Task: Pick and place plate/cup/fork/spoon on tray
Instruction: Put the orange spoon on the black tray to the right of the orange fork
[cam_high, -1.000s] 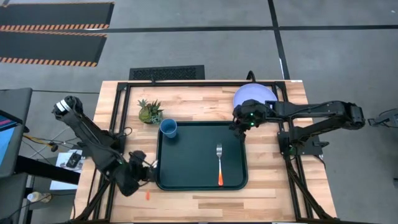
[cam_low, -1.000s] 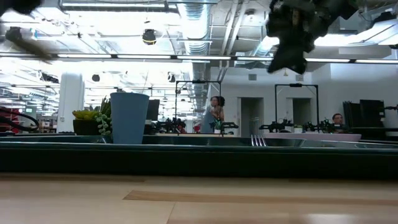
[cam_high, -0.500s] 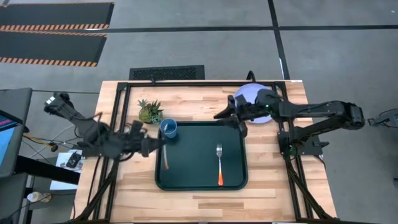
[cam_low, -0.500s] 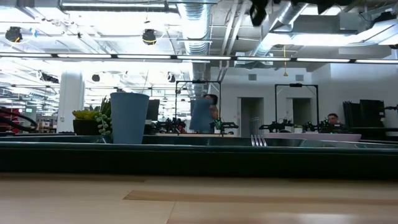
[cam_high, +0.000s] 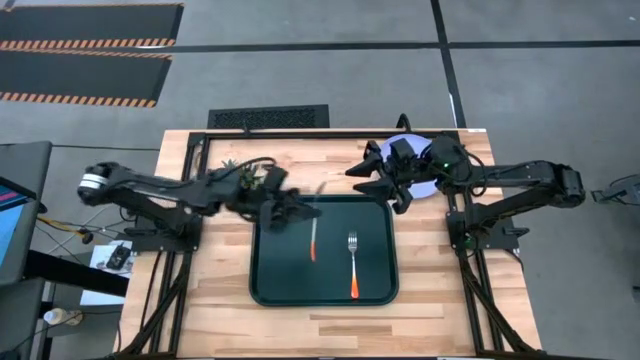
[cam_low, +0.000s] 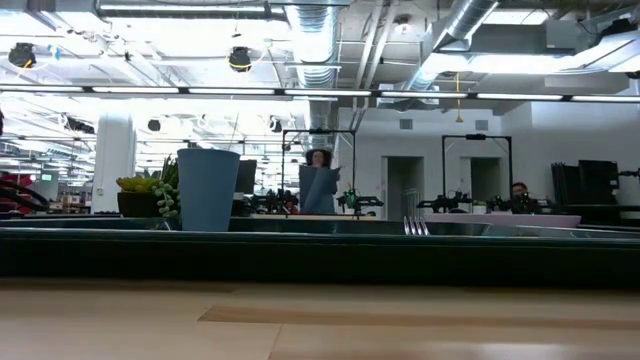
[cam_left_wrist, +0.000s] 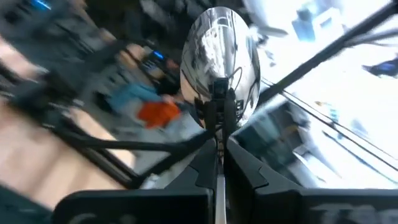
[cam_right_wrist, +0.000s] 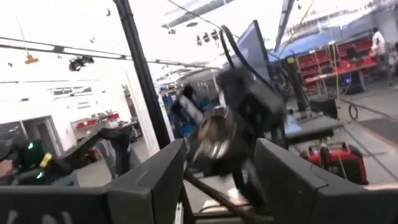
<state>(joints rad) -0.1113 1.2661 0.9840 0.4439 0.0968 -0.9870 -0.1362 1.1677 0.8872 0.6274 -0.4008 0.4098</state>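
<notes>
My left gripper (cam_high: 300, 211) is high above the dark green tray (cam_high: 325, 285), near its far left part, shut on the spoon (cam_high: 313, 240). The spoon's silver bowl (cam_left_wrist: 221, 56) shows in the upper middle of the left wrist view. My right gripper (cam_high: 378, 185) is open and empty above the table's far right, over the lavender plate (cam_high: 381, 155), which the arm mostly hides. The fork (cam_high: 353, 265) lies flat on the tray, tines toward the far edge. The blue cup (cam_low: 208, 190) stands at the tray's far left corner; my left arm hides it in the high view. My left gripper pinches the spoon's thin neck (cam_left_wrist: 219, 152), just below the bowl, between its two fingers (cam_left_wrist: 245, 165). The fingers come level from the table's left and lie across the spoon. The spoon is lifted clear of the tray, bowl toward the far edge and orange handle (cam_high: 312, 250) toward the near edge.
A small green potted plant (cam_low: 150, 195) stands beside the cup near the far edge, partly under my left arm. The tray's raised rim (cam_low: 320, 250) crosses the low view. People show in the room beyond the table.
My left gripper has risen from the table's near left and swung toward the far right, carrying the spoon clear of the table to above the tray. My right gripper has gone up and toward the far edge, from the tray's far right corner to above the plate.
</notes>
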